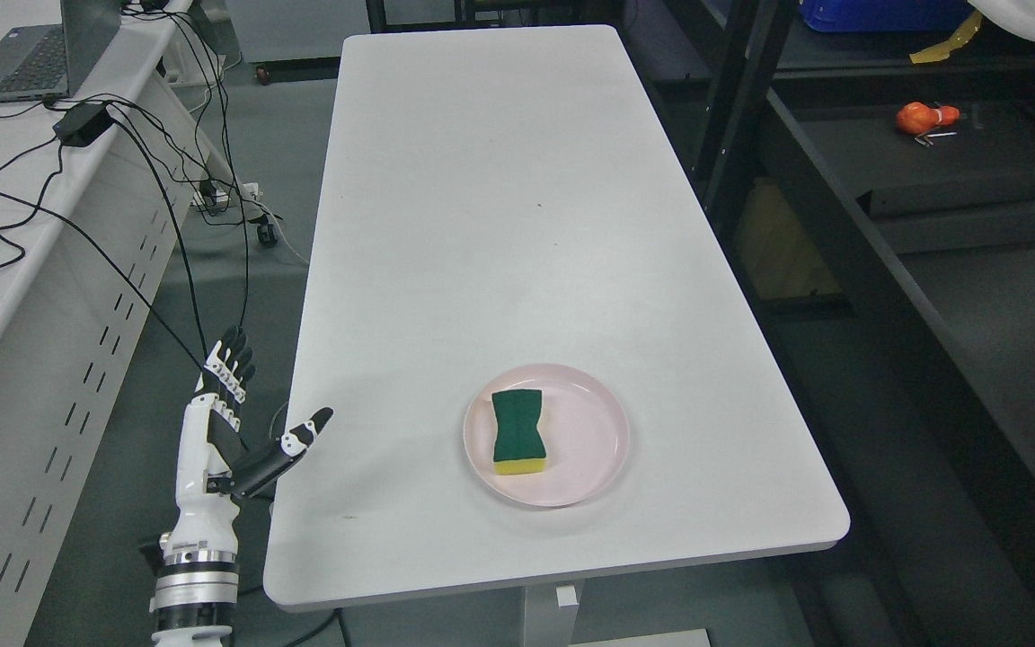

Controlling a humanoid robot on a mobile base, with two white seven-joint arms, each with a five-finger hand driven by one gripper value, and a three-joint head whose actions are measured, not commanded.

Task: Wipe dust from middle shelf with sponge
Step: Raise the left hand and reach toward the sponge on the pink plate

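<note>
On the near bench (499,225), your sponge (517,432) lay on the pink plate (594,440), long axis near-to-far, well right of the left robot hand (243,422), whose fingers were spread, holding nothing.

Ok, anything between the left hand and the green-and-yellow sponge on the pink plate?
Head view: only bare white tabletop and the plate's near rim separate the open left hand from the sponge.

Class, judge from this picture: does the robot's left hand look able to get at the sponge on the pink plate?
Probably yes. The left hand is open beside the table, and only bare tabletop lies between it and the sponge on the plate.
</note>
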